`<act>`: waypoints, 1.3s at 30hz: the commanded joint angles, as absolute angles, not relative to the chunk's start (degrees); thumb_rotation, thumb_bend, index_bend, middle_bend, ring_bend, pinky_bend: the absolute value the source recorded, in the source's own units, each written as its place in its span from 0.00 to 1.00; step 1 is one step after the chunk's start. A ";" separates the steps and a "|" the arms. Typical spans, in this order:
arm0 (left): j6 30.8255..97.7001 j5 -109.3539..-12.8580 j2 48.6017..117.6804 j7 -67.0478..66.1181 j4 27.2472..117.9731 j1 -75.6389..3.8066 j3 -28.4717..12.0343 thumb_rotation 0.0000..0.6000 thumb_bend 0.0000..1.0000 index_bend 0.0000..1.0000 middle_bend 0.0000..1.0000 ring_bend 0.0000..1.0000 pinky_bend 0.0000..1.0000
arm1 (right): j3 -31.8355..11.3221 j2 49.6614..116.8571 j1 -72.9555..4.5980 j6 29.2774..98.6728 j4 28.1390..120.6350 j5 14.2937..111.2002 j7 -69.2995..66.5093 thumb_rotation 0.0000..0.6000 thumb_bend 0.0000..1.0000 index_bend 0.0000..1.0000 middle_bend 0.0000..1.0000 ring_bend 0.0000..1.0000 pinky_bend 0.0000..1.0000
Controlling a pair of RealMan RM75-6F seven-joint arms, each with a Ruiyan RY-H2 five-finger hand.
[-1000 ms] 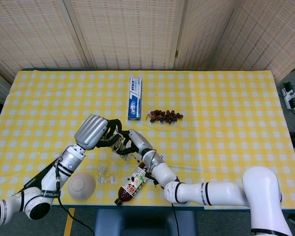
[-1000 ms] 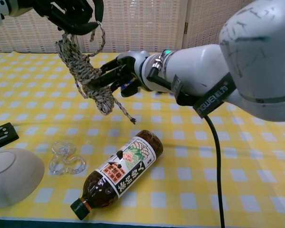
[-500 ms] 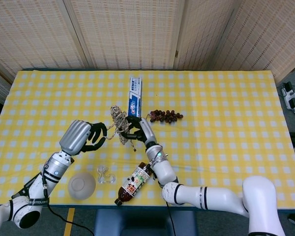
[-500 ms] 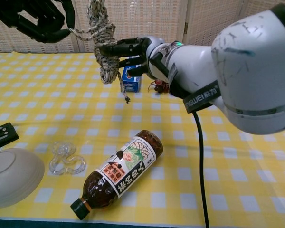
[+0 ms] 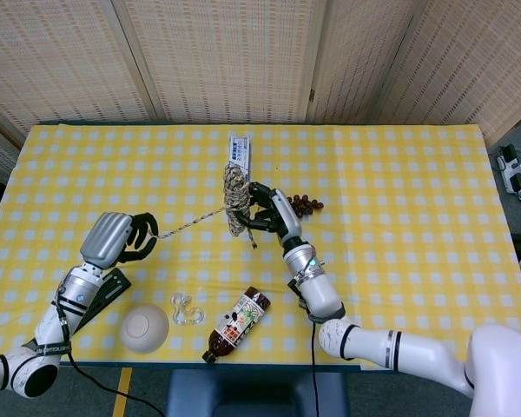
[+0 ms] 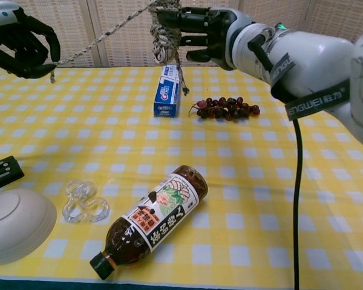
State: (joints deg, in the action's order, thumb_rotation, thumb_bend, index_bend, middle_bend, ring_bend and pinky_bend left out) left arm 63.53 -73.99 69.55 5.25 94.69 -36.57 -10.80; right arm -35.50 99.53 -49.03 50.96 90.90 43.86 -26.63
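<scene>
One yellow checked tablecloth fronts woven screens.

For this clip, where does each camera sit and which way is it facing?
Head view: high above the near table edge, looking steeply down on the checked tablecloth; both arms show, the left hand and right hand with the rope strung between them.
Chest view: low at the near edge, looking across the table toward the screens; both hands show near the top.
Shared: rope, bottle, bowl, grapes, toothpaste box.
</scene>
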 commanded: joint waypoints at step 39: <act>52.99 -71.89 68.93 -4.54 92.48 -45.48 -14.54 1.00 0.53 0.64 0.84 0.77 0.76 | -22.52 87.33 -51.74 46.79 100.69 55.42 -4.46 1.00 0.44 1.00 0.89 1.00 0.98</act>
State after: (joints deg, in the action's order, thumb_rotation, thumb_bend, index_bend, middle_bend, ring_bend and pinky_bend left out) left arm 53.18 -72.50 69.16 -3.91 92.04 -45.01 -14.05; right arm -23.97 88.22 -50.44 47.36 99.46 57.33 -7.29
